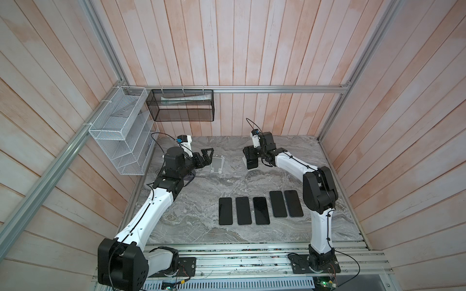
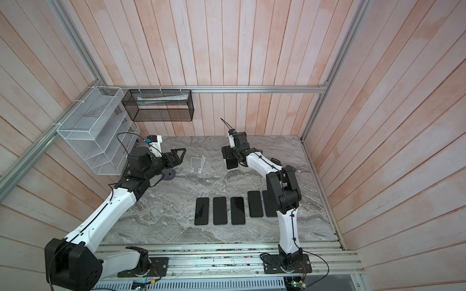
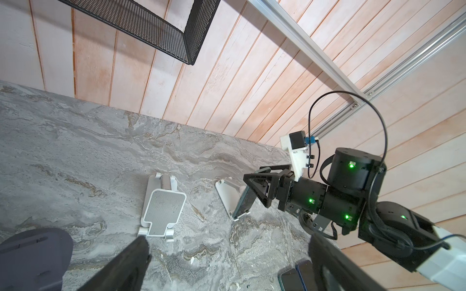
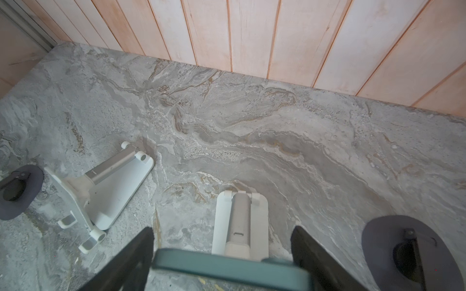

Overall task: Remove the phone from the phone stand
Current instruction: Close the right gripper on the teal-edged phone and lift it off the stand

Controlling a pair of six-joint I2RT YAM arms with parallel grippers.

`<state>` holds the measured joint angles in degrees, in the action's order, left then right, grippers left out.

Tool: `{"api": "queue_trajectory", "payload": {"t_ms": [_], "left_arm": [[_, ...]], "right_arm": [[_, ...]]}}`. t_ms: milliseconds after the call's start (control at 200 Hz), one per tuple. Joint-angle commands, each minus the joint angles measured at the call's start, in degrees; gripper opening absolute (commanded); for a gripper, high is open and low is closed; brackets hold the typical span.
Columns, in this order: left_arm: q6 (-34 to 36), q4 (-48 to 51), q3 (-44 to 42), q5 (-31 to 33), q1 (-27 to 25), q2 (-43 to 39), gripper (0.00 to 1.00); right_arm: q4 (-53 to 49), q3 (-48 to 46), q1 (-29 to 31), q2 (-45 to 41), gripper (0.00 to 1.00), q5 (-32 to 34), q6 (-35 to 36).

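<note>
Resting on stand (image 4: pixel 239 219), phone (image 4: pixel 227 268) between jaws of right gripper (image 4: pixel 222 230), contact unclear

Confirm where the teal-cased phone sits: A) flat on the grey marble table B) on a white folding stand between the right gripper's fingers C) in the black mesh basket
B: the teal-cased phone leans on the white folding stand, the right gripper straddling it.

Top views overhead, facing down; wrist views close, sharing phone stand (image 3: pixel 224 196).
</note>
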<state>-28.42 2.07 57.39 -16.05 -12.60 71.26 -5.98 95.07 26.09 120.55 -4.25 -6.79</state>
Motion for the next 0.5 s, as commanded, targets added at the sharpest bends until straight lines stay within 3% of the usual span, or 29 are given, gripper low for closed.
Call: {"api": "queue_trajectory", "payload": {"t_ms": [0, 175, 495], "left_arm": [[-0.74, -1.71, -1.22, -1.34, 0.55, 0.35, 1.0], [-1.32, -1.98, -1.23, -1.99, 1.05, 0.45, 1.0], [-1.96, -2.07, -1.36, -2.7, 1.89, 0.68, 1.0]], "right_arm": [[1.81, -1.76, 0.68, 0.61, 0.81, 1.28, 0.56], [3.37, -3.26, 0.85, -0.48, 0.7, 1.51, 0.71], [3.39, -4.35, 2.67, -4.65, 0.67, 6.27, 1.91]]}}
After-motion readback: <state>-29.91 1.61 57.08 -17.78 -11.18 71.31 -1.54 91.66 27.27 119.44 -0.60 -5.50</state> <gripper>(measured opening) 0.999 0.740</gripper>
